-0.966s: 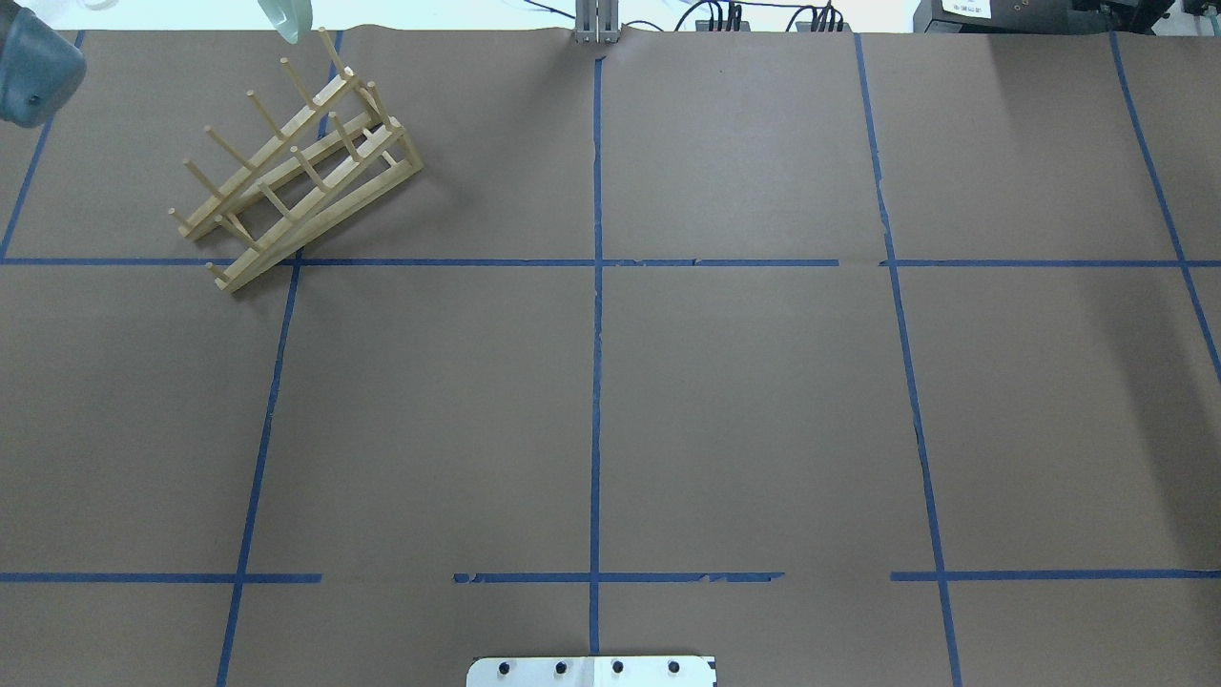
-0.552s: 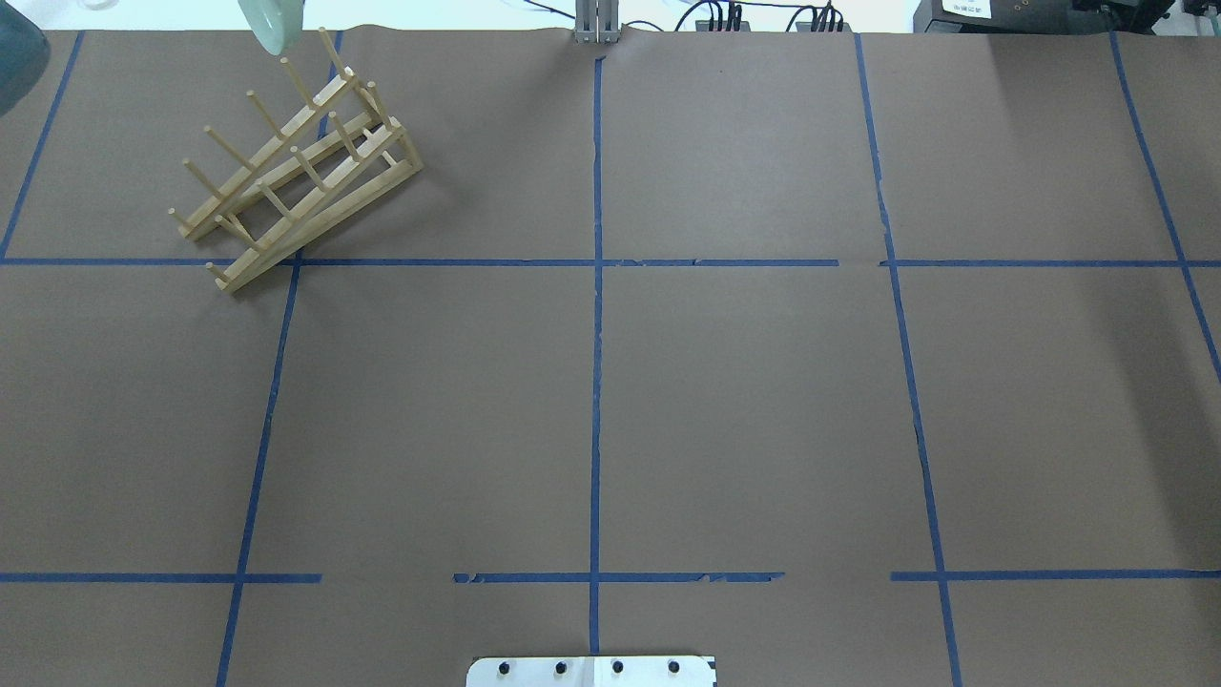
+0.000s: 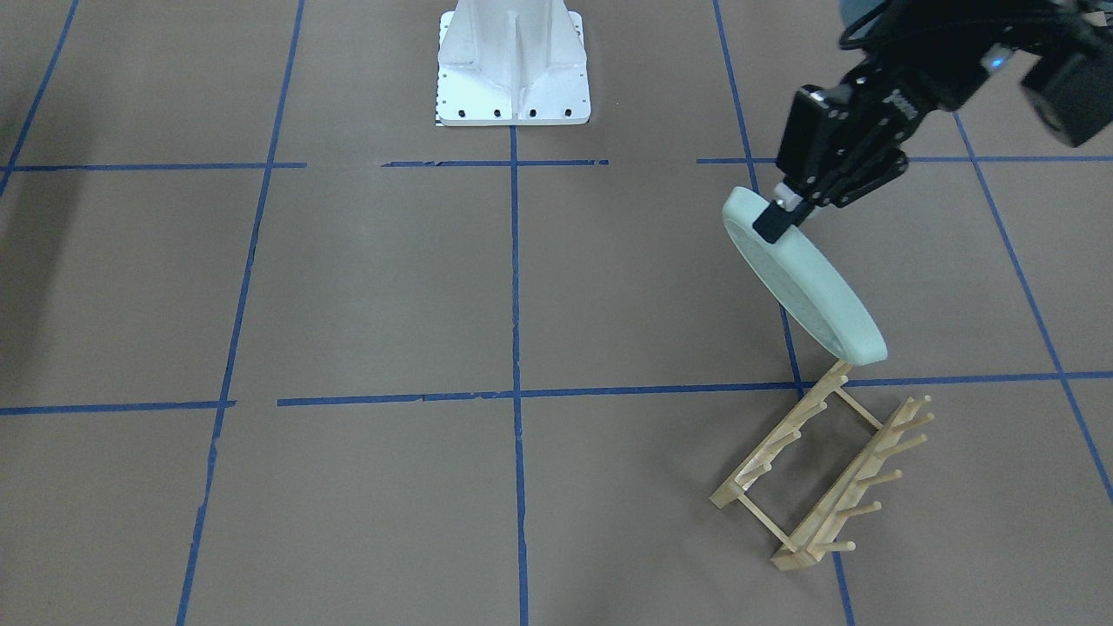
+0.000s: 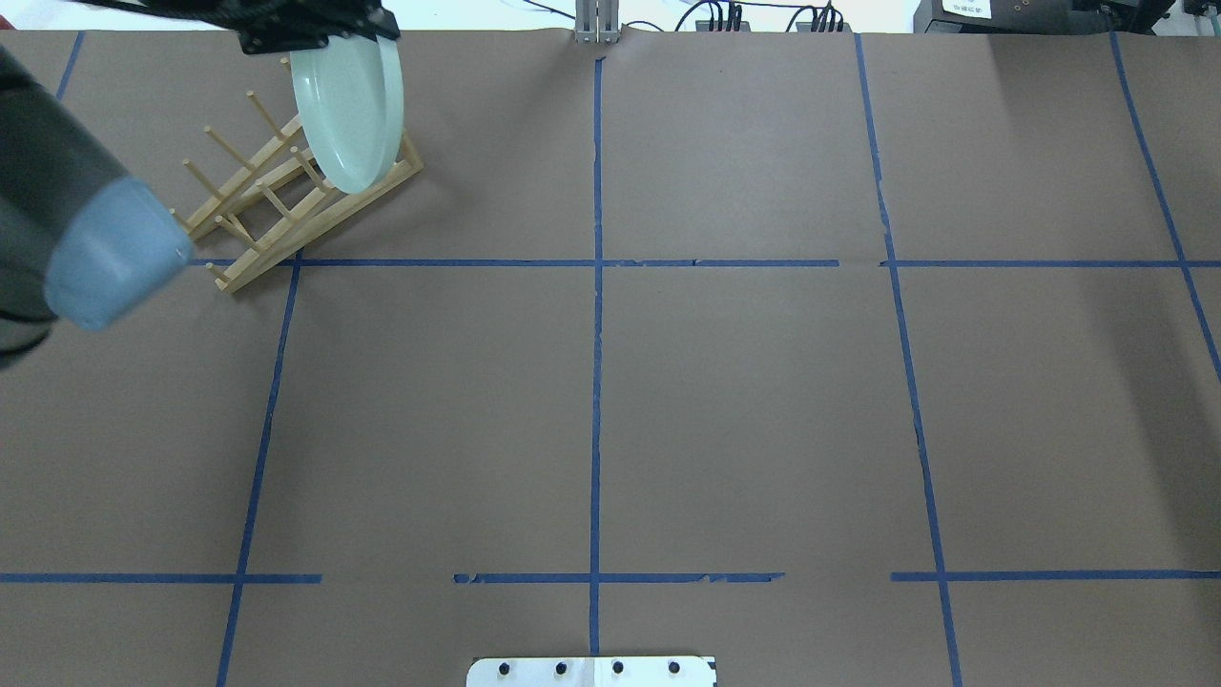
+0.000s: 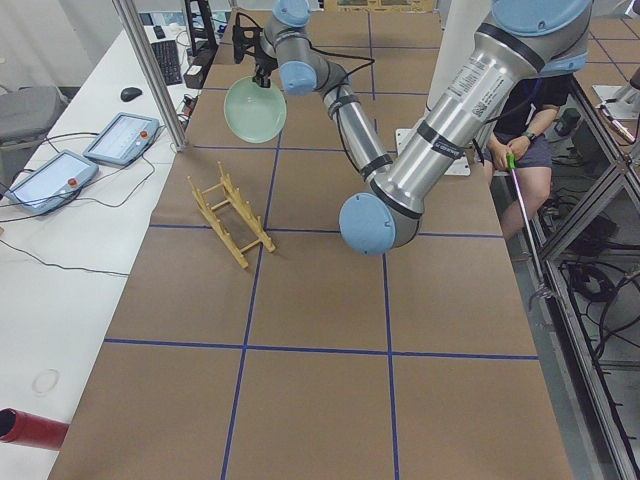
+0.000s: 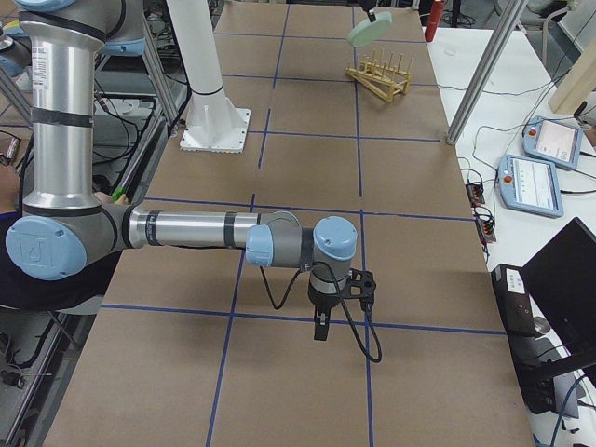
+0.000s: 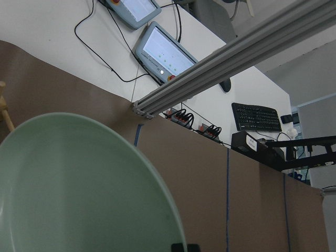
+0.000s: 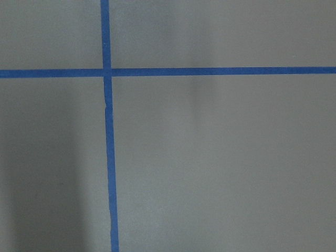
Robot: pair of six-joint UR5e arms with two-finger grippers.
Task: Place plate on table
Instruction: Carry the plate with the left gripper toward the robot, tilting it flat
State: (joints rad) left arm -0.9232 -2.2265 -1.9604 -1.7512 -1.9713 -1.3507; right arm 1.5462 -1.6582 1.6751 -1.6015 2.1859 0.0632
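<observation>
The pale mint-green plate (image 3: pixel 804 278) hangs on edge, tilted, in the air well above the table (image 3: pixel 348 287). My left gripper (image 3: pixel 781 216) is shut on its upper rim. In the overhead view the plate (image 4: pixel 348 114) hangs in front of the far end of the wooden peg rack (image 4: pixel 277 205), under the left gripper (image 4: pixel 334 38). The plate's face fills the lower left of the left wrist view (image 7: pixel 79 194). My right gripper (image 6: pixel 321 326) points down over the table, far from the plate. It is open.
The peg rack (image 3: pixel 817 474) stands empty just below the plate's lower edge. My left arm's elbow (image 4: pixel 105 253) hangs over the table's left side. The white bolted base (image 3: pixel 513 69) stands at the robot's edge. Control pendants (image 5: pixel 120 140) lie beside the table.
The plate, which only peeked in at the top edge of the overhead view, has come down into view in front of the rack. The left arm's elbow has swung in at the left.
</observation>
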